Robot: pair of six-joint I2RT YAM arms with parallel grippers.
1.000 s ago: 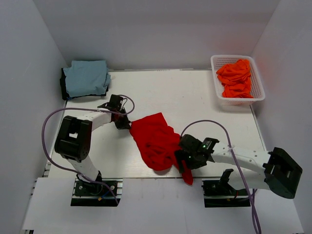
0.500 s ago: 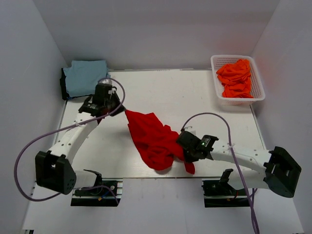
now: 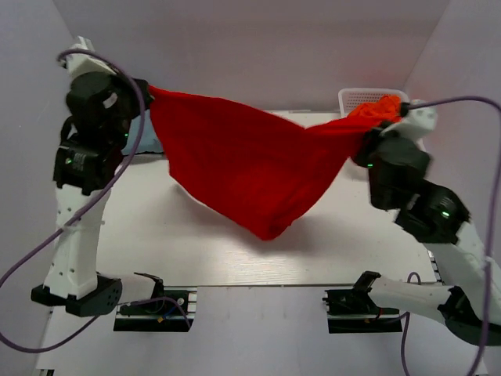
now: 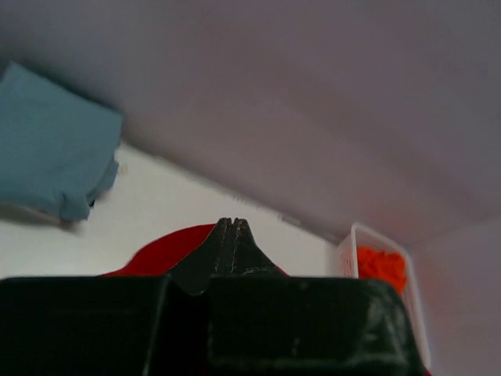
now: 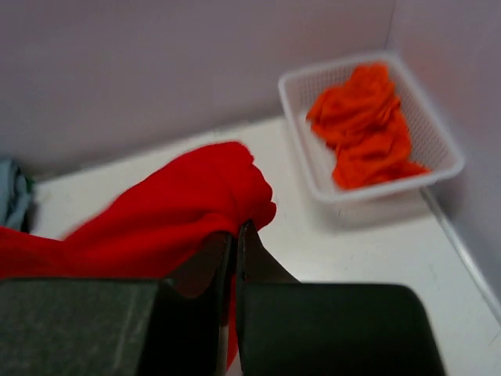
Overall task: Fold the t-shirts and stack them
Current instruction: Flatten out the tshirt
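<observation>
A bright red t-shirt hangs spread in the air above the table, stretched between both raised arms. My left gripper is shut on its upper left corner; in the left wrist view the closed fingertips show red cloth beneath them. My right gripper is shut on the shirt's right end, and the right wrist view shows bunched red cloth pinched at the jaws. A folded light blue t-shirt lies at the table's far left. Orange t-shirts fill the basket.
The white mesh basket stands at the far right corner by the wall, partly behind the right arm in the top view. White walls enclose the table on three sides. The red shirt's lowest point hangs over the table's middle.
Both arms rose high and apart, lifting the red shirt off the table and spreading it between them. The right gripper closed on the shirt's edge.
</observation>
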